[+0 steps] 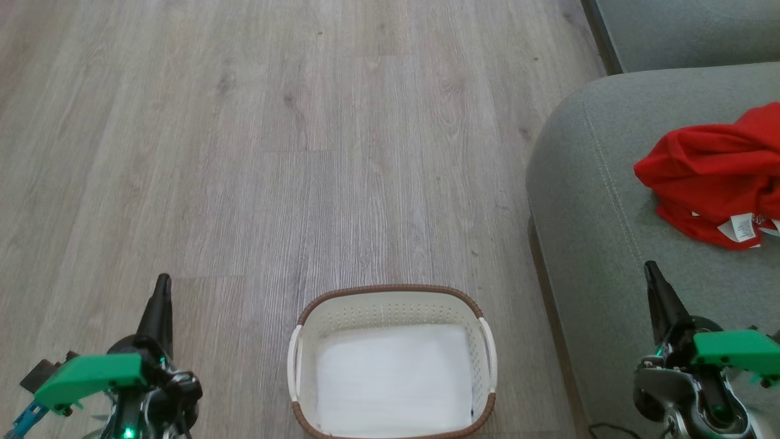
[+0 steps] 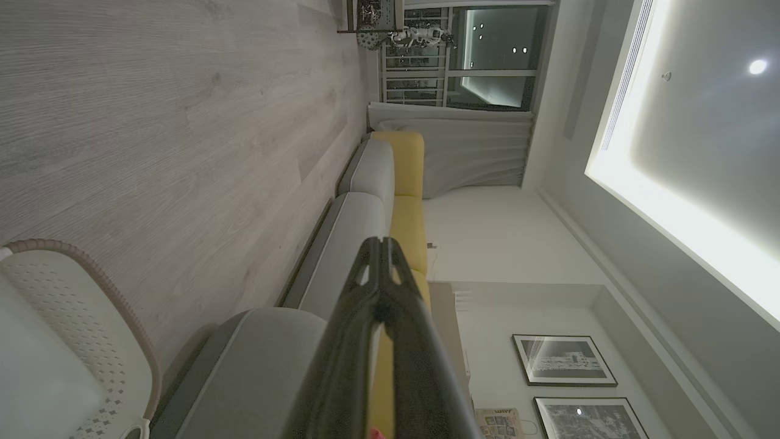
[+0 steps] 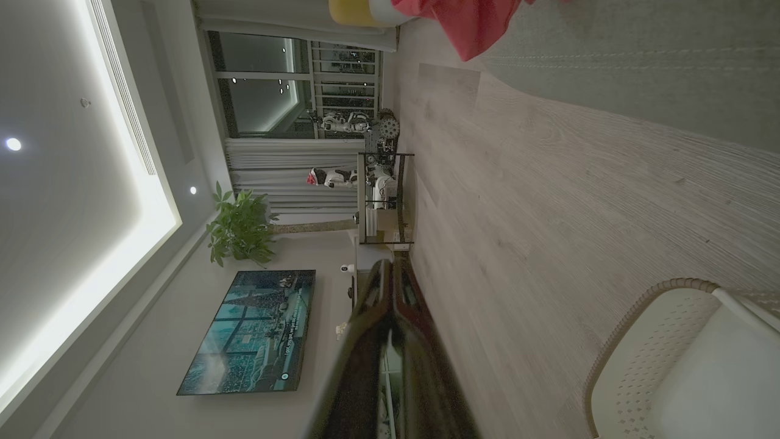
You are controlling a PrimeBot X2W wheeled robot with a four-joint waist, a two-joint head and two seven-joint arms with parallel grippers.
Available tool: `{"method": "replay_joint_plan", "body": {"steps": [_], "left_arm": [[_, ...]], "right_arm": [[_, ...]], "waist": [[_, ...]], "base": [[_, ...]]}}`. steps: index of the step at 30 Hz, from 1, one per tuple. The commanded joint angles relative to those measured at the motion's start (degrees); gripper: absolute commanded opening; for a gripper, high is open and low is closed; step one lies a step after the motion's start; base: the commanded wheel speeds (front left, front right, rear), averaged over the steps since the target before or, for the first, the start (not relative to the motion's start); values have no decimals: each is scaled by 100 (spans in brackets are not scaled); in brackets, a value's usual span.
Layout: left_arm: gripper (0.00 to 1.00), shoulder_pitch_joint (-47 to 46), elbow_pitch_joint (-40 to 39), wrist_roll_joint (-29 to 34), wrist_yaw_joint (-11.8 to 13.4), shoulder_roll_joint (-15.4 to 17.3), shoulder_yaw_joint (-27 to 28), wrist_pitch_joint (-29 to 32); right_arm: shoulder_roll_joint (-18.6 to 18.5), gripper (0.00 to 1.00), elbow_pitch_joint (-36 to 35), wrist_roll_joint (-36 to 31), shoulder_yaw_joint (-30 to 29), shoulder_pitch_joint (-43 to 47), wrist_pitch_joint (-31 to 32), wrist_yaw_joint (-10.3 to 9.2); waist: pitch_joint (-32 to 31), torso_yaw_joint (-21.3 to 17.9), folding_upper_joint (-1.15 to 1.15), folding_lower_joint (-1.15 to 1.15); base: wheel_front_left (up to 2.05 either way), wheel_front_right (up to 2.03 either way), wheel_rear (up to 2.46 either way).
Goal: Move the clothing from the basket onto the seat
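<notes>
At the lower left of the head view the left claw point(image 1: 162, 289) is seen with its two dark fingers pressed together, nothing between them. In its wrist view a yellow backrest point(image 2: 407, 201) is shown behind grey cushions, with framed pictures point(image 2: 563, 360) on a pale wall.

The left and middle of the head view are covered by pale wood-grain floor point(image 1: 274, 152). At bottom centre the basket point(image 1: 390, 288) is stood on it: white, perforated, brown woven rim, a white handle on each side, its plain white bottom in full view.

The right of the frame is taken up by the seat point(image 1: 585, 201), a grey fabric cushion with a rounded corner and a stitched seam. On it, at the right edge, the clothing point(image 1: 707, 171) is heaped, bright red and crumpled, with a white label point(image 1: 739, 227) turned out. At the lower right the right claw point(image 1: 653, 277) is likewise pressed together and empty. A wall screen point(image 3: 250, 332) and a potted plant point(image 3: 241, 228) are shown in its wrist view.
</notes>
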Motion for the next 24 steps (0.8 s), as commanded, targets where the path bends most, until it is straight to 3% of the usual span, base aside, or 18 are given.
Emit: {"method": "replay_joint_plan", "body": {"steps": [1,24], "left_arm": [[0,-277,-208,-13,-37,31,211,45],[0,-277,-209,-13,-37,31,210,44]], "right_arm": [[21,0,-190,14,101,-281,39,-1],[33,0,-189,-2,83,-283,53,-1]], "waist": [[0,0,0,0],[0,0,0,0]], "base": [[0,0,0],[0,0,0]]}}
